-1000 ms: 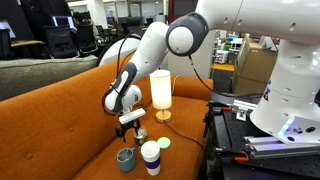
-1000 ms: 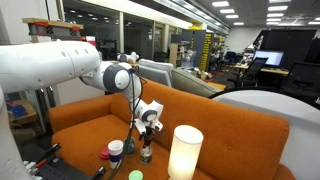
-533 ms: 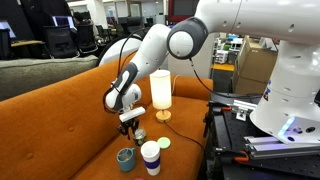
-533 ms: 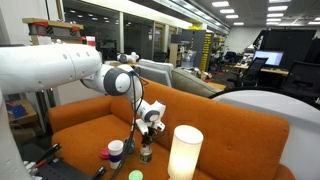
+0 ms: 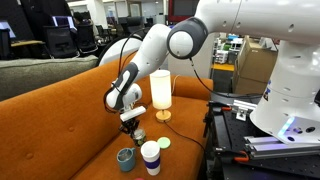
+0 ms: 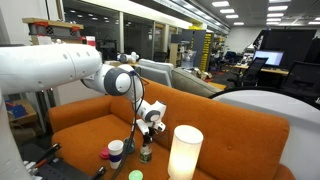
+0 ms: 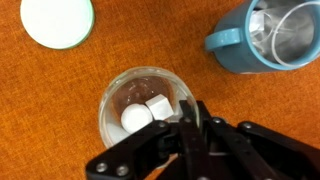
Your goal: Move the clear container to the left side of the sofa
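Note:
The clear container stands on the orange sofa seat, see-through and round, with two small white pieces inside. In the wrist view my gripper comes in from the bottom, its two dark fingers pressed together over the container's right rim, shut on it. In both exterior views the gripper points straight down onto the container, toward the back of the seat. Most of the container is visible below the fingers there.
A teal cup and a white cup with a blue band stand close beside the container. A lit white lamp and a small green disc lie further along the seat. A black cart stands beside the sofa.
The jaws have closed from wide open onto the container's rim. The arm and the container have barely moved.

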